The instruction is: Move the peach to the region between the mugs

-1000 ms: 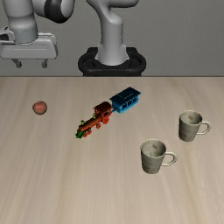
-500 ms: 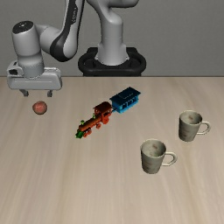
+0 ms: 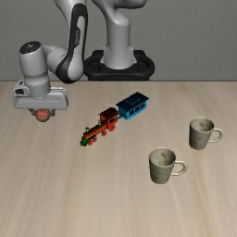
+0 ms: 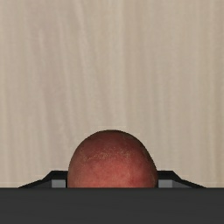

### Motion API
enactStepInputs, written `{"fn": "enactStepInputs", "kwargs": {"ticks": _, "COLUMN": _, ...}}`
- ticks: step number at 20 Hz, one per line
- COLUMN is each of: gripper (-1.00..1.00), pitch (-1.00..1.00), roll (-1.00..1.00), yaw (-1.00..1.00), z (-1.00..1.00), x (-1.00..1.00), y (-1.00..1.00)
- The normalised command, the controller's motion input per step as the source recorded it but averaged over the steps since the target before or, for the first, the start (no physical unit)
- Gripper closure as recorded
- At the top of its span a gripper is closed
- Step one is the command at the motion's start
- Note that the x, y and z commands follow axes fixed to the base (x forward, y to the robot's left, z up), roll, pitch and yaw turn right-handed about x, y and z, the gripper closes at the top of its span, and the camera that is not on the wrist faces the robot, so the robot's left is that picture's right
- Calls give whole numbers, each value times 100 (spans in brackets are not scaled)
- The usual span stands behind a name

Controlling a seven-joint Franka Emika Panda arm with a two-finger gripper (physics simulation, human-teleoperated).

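While the gripper [image 3: 42, 112] sits low around the peach [image 4: 114, 161], at nine o'clock from the toy train [image 3: 115, 118], I cannot tell whether it grips. A shallow hold might drop the fruit short of the mugs [image 3: 201, 133], toward four o'clock.

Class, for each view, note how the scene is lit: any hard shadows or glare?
Exterior view: flat, even light; no glare on the table, no hard shadow beside the toy train, one mug or the other mug. Wrist view: the peach looks matte, without a bright spot; the table beyond it is evenly lit.
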Motion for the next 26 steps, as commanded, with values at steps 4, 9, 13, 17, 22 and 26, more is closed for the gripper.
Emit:
{"fn": "enactStepInputs", "kwargs": {"ticks": 4, "gripper": 100, "pitch": 0, "roll": 0, "yaw": 0, "z": 0, "x": 100, "y": 0}}
{"fn": "enactStepInputs", "kwargs": {"ticks": 9, "gripper": 100, "pitch": 0, "roll": 0, "yaw": 0, "z": 0, "x": 100, "y": 0}}
{"fn": "enactStepInputs", "kwargs": {"ticks": 13, "gripper": 100, "pitch": 0, "roll": 0, "yaw": 0, "z": 0, "x": 100, "y": 0}}
{"fn": "enactStepInputs", "kwargs": {"ticks": 17, "gripper": 100, "pitch": 0, "roll": 0, "yaw": 0, "z": 0, "x": 100, "y": 0}}
{"fn": "enactStepInputs", "kwargs": {"ticks": 22, "gripper": 100, "pitch": 0, "roll": 0, "yaw": 0, "z": 0, "x": 60, "y": 40}}
{"fn": "enactStepInputs", "kwargs": {"ticks": 26, "gripper": 100, "pitch": 0, "roll": 0, "yaw": 0, "z": 0, "x": 0, "y": 100}}
